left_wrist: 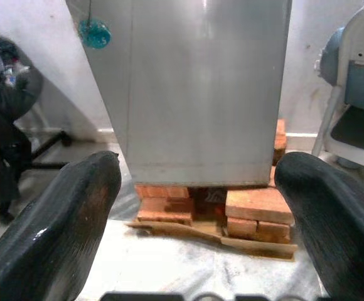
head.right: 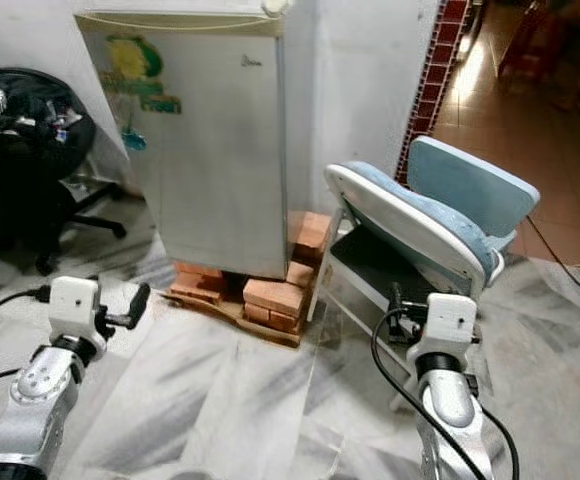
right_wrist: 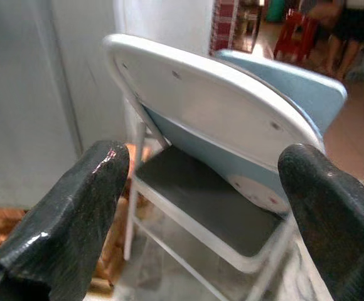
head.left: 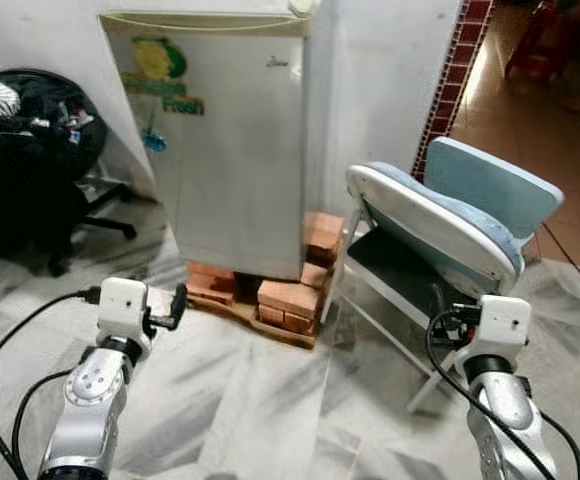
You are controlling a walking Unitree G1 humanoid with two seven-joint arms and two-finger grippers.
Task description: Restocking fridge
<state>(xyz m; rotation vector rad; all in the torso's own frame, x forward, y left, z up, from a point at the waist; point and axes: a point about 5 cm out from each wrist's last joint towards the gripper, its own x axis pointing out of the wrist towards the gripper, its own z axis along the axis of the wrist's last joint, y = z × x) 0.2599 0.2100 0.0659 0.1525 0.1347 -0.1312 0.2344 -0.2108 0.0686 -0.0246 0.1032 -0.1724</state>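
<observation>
1. Head views: a small silver fridge, door closed, stands against a white wall on stacked bricks over a marble floor. A yellow-green sticker marks the door. An unfolded blue chair stands just right of the fridge; a black office chair sits to its left. The left gripper hovers low before the fridge; the right gripper points at the blue chair.
2. Left wrist view: the jaws are spread wide and empty, framing the fridge's lower door and the bricks.
3. Right wrist view: the jaws are released and empty, facing the blue chair's underside.
</observation>
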